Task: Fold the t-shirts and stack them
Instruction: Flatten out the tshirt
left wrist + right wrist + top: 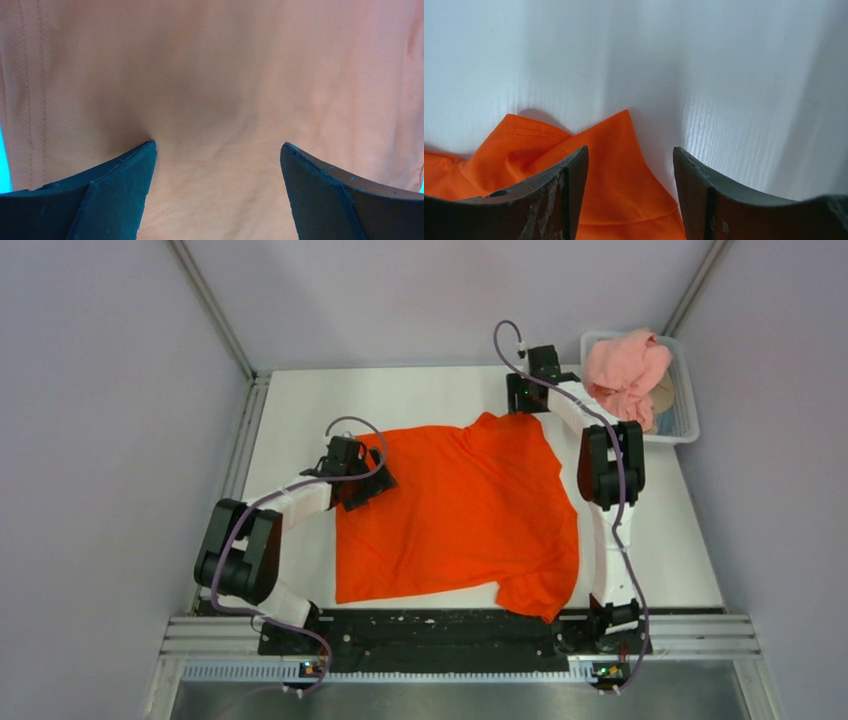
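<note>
Top external view: left pincer (370,485), jaws parted, pressed on the left edge of the flat, unfolded orange-red t-shirt (470,510). Right pincer (517,402), also parted, hovered over its far corner. To its right, the pink t-shirt (625,365) lay crumpled in the basket (688,425). No fold or stack was made yet.

The shirt (215,65) fills almost the whole picture and looks pale orange up close. A stitched line (34,75) runs down its left side. The left gripper (218,145) has two dark fingers (120,190) wide apart at the bottom. The left tip seems to push a small dent into the cloth.
</note>
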You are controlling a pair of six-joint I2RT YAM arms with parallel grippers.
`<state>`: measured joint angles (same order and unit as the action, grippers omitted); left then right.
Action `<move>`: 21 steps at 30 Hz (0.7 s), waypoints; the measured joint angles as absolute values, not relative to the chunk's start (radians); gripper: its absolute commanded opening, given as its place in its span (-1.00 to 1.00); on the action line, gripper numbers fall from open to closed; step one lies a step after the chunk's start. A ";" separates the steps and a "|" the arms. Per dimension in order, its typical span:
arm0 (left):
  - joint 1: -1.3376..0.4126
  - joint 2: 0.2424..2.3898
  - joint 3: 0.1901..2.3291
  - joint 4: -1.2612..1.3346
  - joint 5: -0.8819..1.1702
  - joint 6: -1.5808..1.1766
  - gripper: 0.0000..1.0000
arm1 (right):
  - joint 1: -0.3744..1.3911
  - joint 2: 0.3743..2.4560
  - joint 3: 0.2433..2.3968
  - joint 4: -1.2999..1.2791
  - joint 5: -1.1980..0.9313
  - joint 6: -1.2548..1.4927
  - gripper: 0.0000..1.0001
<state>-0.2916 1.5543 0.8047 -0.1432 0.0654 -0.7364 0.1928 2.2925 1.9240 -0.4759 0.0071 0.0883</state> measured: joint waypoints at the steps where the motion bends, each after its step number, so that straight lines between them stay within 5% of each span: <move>1: -0.289 1.559 0.805 -0.141 0.068 -0.733 0.98 | 0.191 2.314 1.943 -0.487 -0.002 0.075 0.23; 5: -0.287 1.566 0.813 -0.139 0.072 -0.728 0.98 | 0.186 2.370 1.982 -0.525 -0.014 0.043 0.13; 10: -0.287 1.586 0.831 -0.139 0.073 -0.727 0.98 | 0.185 2.389 2.018 -0.539 -0.014 0.015 -0.68; 12: -0.287 1.594 0.839 -0.138 0.075 -0.726 0.98 | 0.185 2.390 2.018 -0.540 -0.023 0.003 -0.84; 15: -0.287 1.598 0.843 -0.135 0.083 -0.726 0.98 | 0.185 2.390 2.018 -0.538 -0.049 -0.022 -1.00; 21: -0.284 1.598 0.843 -0.132 0.092 -0.726 0.97 | 0.186 2.269 1.848 -0.471 -0.148 -0.097 -1.00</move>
<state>-0.2836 1.5982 0.8429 -0.1322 0.0917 -0.7261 0.1864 2.2688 1.8484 -0.4706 -0.1478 -0.0967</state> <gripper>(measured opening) 0.988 0.006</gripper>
